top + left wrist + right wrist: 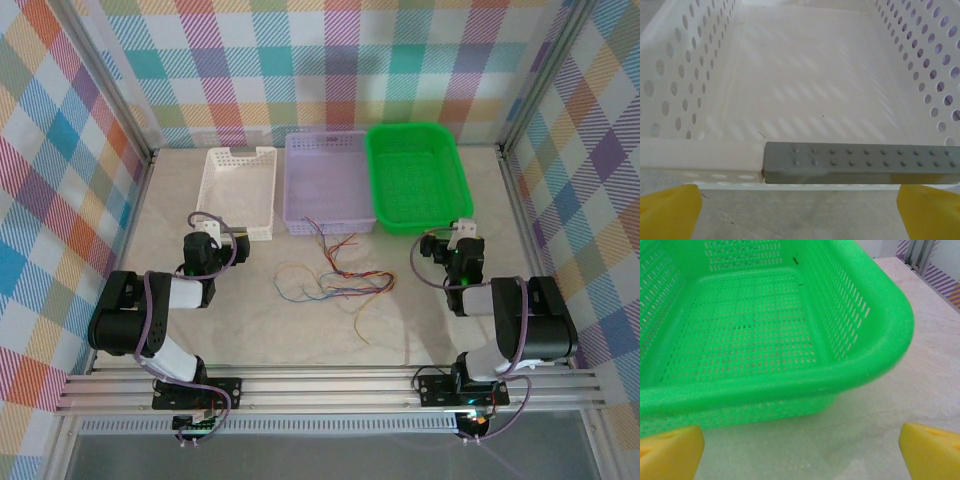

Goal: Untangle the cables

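A tangle of thin cables (335,275) in red, blue, yellow-olive and purple lies on the table middle, in front of the lavender basket (327,182). My left gripper (203,243) sits left of the tangle, by the white basket's near end, open with nothing between its yellow fingertips (670,212). My right gripper (458,247) rests right of the tangle, just before the green basket (415,175), open and empty too, its yellow fingertips (670,452) wide apart.
Three baskets stand in a row at the back: the white basket (238,186), lavender, green. The white basket's near rim (700,152) carries a grey studded strip (860,162). The green basket's corner (890,335) is close ahead of the right wrist. Plaid walls enclose the table.
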Robot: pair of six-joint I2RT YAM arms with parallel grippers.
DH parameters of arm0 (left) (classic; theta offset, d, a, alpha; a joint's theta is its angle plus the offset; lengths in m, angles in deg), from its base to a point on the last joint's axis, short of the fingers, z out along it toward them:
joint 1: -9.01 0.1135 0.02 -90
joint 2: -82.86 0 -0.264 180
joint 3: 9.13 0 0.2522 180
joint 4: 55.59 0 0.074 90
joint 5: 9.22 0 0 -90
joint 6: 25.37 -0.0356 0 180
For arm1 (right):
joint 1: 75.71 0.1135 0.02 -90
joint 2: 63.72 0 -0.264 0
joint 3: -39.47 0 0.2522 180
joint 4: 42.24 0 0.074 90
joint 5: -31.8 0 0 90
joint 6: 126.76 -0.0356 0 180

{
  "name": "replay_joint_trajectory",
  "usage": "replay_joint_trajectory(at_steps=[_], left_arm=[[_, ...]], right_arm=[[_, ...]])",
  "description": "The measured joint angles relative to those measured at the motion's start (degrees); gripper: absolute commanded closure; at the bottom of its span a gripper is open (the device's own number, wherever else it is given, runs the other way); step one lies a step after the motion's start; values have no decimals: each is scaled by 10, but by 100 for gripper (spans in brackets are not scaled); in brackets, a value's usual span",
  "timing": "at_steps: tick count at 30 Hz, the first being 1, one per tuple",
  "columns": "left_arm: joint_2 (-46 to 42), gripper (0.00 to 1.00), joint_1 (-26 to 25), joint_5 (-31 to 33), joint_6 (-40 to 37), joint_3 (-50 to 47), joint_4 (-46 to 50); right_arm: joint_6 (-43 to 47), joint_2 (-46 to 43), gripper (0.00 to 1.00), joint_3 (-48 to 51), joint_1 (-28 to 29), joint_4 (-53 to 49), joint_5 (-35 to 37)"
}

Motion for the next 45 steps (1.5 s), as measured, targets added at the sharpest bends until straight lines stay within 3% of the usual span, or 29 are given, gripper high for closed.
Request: replay_joint_trajectory(at_steps=[4,15,23,31,45], left_arm=[[0,0,0,0,0,0,0],[0,0,0,0,0,0,0],[0,0,0,0,0,0,0],[-8,0,0,7,1,0,11],[-219,0,0,-11,47,15,160]], right_arm=[[1,-10,0,11,0,7,-4],[-2,-247,0,-27,20,-161,-21],[-139,-372,0,-97,21,-352,-108],[-265,-415,0,-170,22,-509,-197],[-283,-414,0,-170,38,-652,-235]])
